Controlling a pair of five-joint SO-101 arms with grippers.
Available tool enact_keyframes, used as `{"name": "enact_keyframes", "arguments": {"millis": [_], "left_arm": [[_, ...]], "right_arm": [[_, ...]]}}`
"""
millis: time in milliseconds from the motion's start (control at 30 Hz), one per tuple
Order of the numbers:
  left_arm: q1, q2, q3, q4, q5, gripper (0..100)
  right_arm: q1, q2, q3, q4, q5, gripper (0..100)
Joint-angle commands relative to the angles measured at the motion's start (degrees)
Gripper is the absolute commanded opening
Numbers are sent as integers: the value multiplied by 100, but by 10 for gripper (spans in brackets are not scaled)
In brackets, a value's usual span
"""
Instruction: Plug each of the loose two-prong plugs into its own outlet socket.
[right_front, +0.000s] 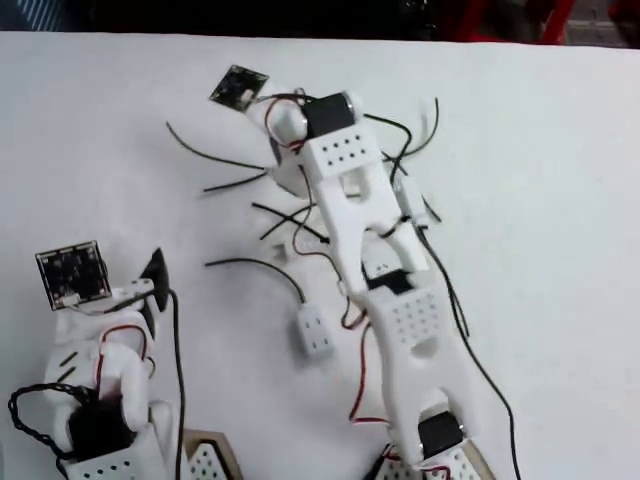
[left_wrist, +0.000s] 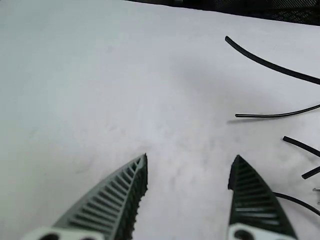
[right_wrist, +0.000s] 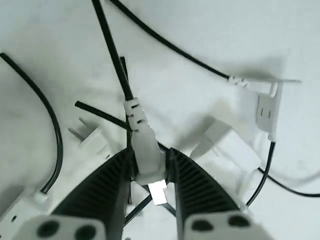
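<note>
The right end effector is clamped on a plug. Its two dark ribbed fingers press against either side of the plug's white body. The held plug is a slim white moulded piece with a ridged strain-relief collar. A black cord leaves the collar and runs away from the end effector across the bench. At the plug's other end a flat metal prong shows between the fingers, pointing back toward the wrist.

Just beside one finger, and apart from it, a second plug lies loose on the bench. It is a small white block with two thin prongs sticking out. Farther out on the other side lies a white outlet socket with two narrow slots in its face and a black cord at its end. It is well apart from the held plug.

In the high view, another white socket on a black cord lies just below the middle of the frame, beside the right arm. That arm runs from the bottom edge toward the upper centre.

The left end effector hangs spread wide with nothing between its fingers. It is over bare bench at the lower left of the high view, with loose black cord ends off to one side.
</note>
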Motion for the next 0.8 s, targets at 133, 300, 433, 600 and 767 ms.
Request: {"name": "enact_keyframes", "arguments": {"millis": [133, 300, 433, 600, 767], "left_arm": [[-48, -31, -26, -132, 9, 267], [-48, -31, -26, -132, 9, 267], [-48, -31, -26, -132, 9, 267], [-48, -31, -26, -132, 9, 267], [-48, -31, -26, -132, 9, 267]], "right_arm": [[462, -2123, 2532, 4, -202, 17], [585, -3240, 4360, -22, -202, 17], [699, -3890, 5855, -567, -202, 17], [822, -4242, 7727, -1842, -185, 17], [804, -4251, 8712, -2589, -158, 17]]}}
